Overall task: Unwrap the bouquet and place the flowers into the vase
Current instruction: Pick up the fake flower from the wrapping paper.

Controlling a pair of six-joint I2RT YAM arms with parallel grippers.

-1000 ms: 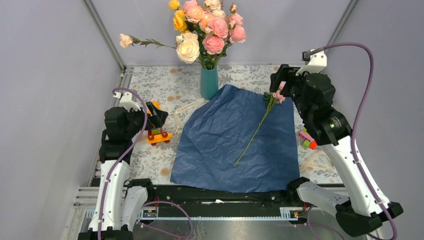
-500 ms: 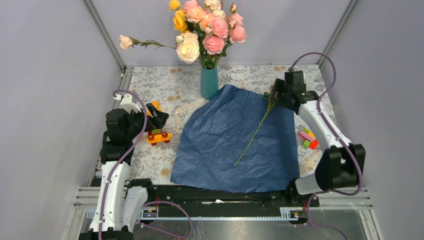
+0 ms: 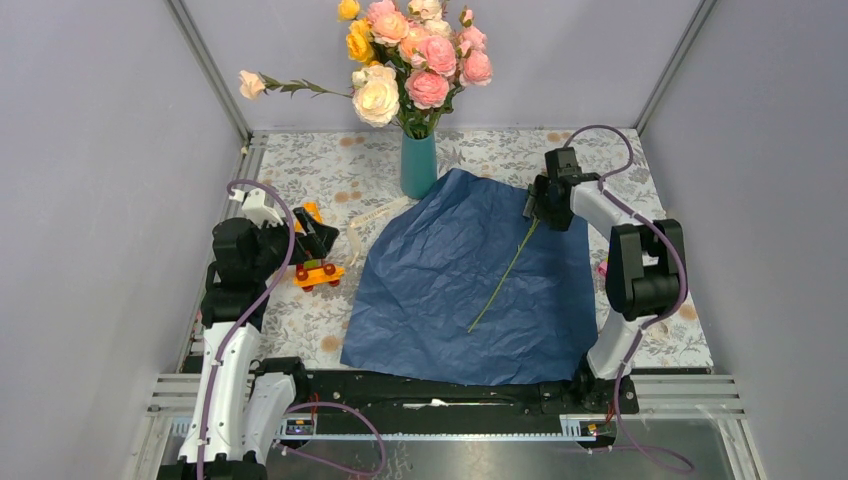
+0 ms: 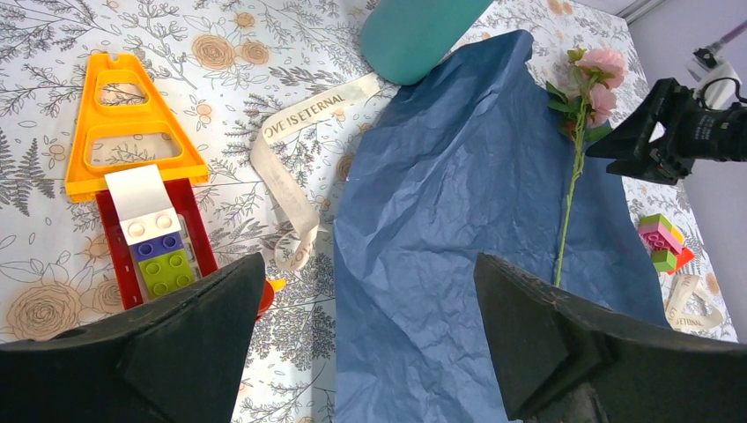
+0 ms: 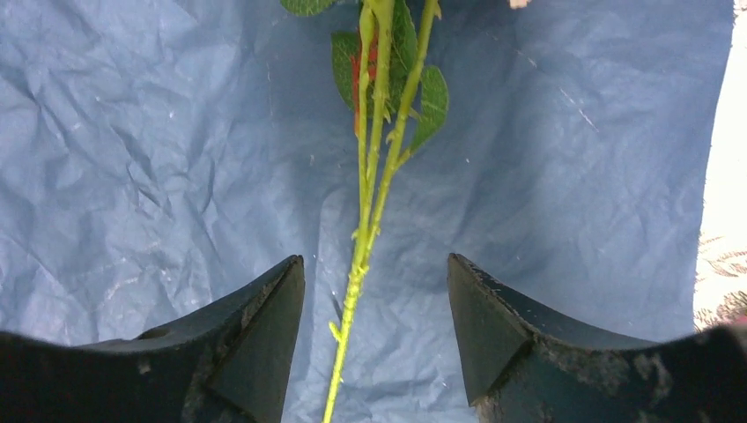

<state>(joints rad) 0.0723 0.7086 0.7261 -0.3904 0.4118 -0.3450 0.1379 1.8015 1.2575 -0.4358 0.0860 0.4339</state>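
Pink flowers [image 4: 574, 167] lie diagonally, blooms pointing far-right.

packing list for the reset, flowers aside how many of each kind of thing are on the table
tall teal vase: 1
crinkled navy paper sheet: 1
cream printed ribbons: 2
plastic brick toys, an orange-and-red one and a pink-and-green one: 2
total: 6
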